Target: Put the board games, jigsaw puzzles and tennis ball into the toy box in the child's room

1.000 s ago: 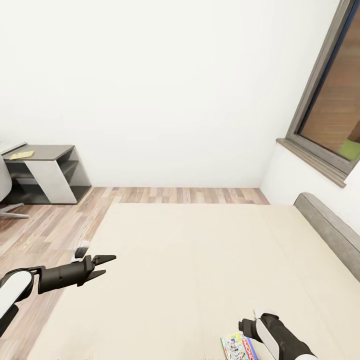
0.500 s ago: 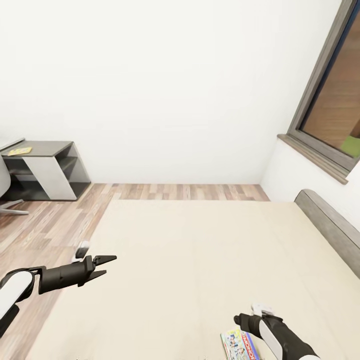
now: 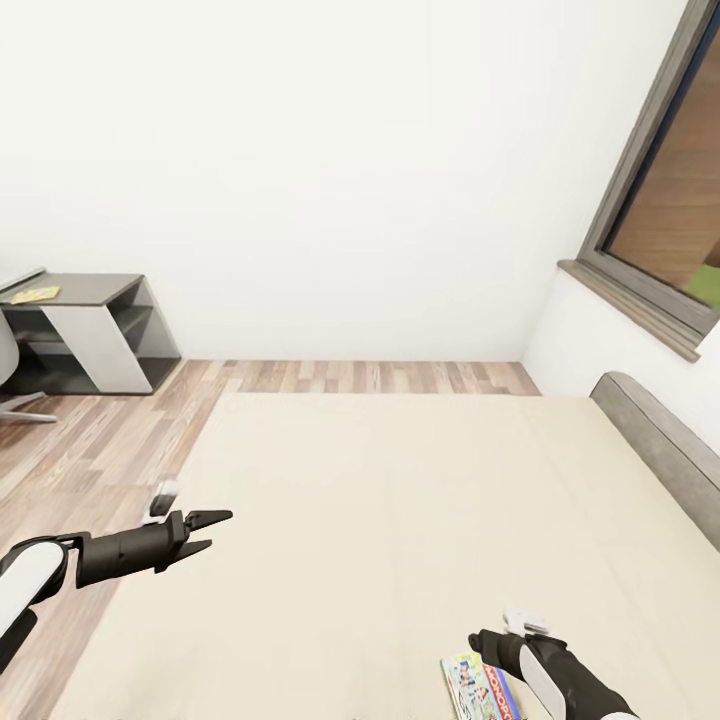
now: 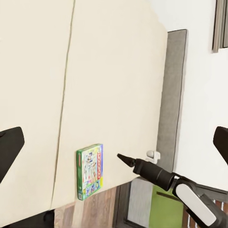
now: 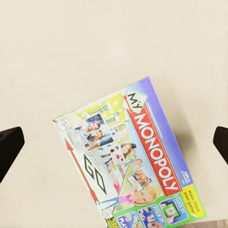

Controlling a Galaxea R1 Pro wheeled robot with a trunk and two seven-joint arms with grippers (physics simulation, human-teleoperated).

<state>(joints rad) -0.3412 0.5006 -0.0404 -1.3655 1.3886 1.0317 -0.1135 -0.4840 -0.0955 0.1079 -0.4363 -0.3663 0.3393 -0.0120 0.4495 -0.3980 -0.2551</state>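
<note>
Right wrist view: green-white Monopoly board game (image 5: 126,164) flat on beige bed (image 5: 71,47)

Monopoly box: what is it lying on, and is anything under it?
The Monopoly box lies flat on the bed, on bare beige mattress. Whatever is beneath the box itself is covered.

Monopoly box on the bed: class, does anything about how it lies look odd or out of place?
The Monopoly box lies flat and undamaged on the bed, turned askew to the mattress edges and close to the near edge. The right claw hovers open above it. Nothing else stands out.
</note>
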